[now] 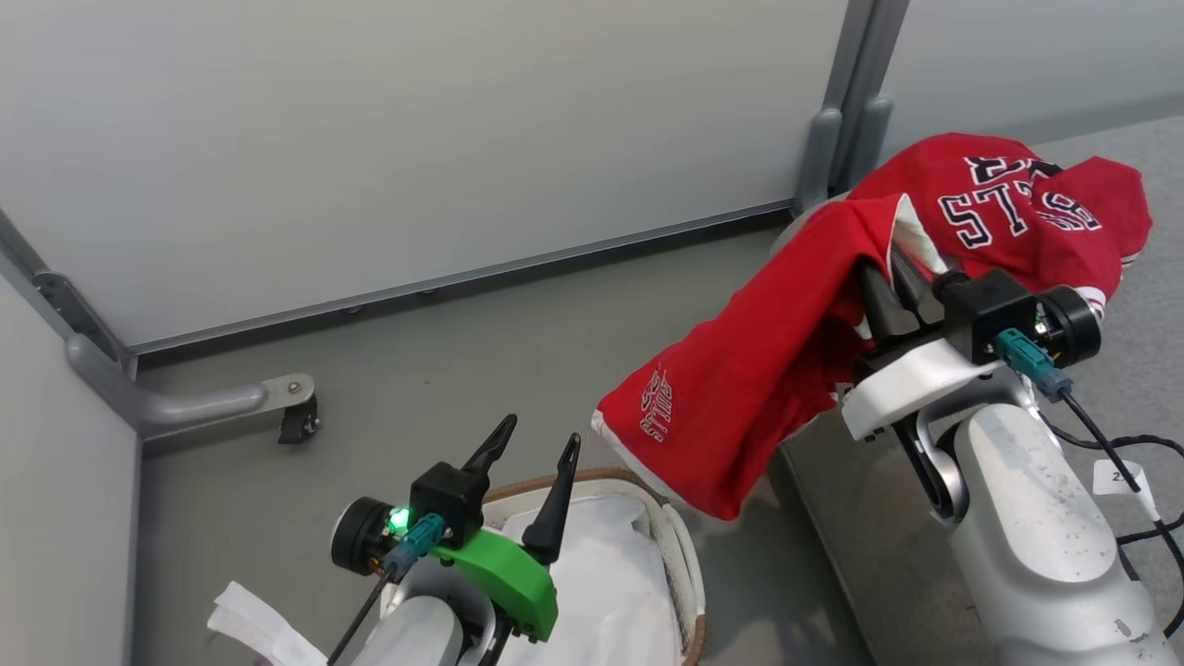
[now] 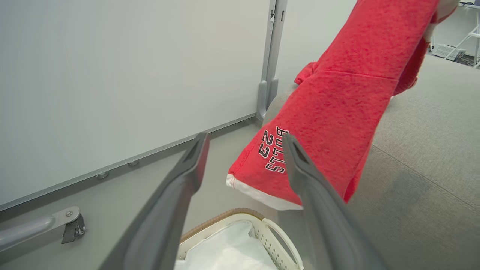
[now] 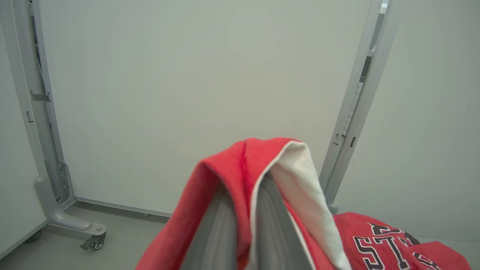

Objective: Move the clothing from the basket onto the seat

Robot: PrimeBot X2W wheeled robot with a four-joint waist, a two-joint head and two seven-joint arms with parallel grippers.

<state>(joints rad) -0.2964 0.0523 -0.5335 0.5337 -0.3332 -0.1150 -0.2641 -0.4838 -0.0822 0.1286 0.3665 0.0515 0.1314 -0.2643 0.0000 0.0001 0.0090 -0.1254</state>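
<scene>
My right gripper (image 1: 885, 270) is shut on a red garment with small white "BULLS" print (image 1: 740, 370), which hangs from it over the edge of the grey seat (image 1: 1152, 305). In the right wrist view the shut fingers (image 3: 225, 225) pinch its red and white fold (image 3: 296, 176). A second red garment with large black lettering (image 1: 1017, 199) lies on the seat behind it. My left gripper (image 1: 536, 444) is open and holds nothing, above the white basket with a brown rim (image 1: 680, 536). In the left wrist view the hanging garment (image 2: 337, 97) dangles beyond my open left gripper (image 2: 243, 150), with the basket (image 2: 270, 228) below.
White partition panels close off the back and left. A wheeled partition foot (image 1: 294, 407) stands on the grey floor. A metal post (image 1: 832, 120) joins two panels behind the seat. A black cable (image 1: 1119, 462) trails from my right wrist.
</scene>
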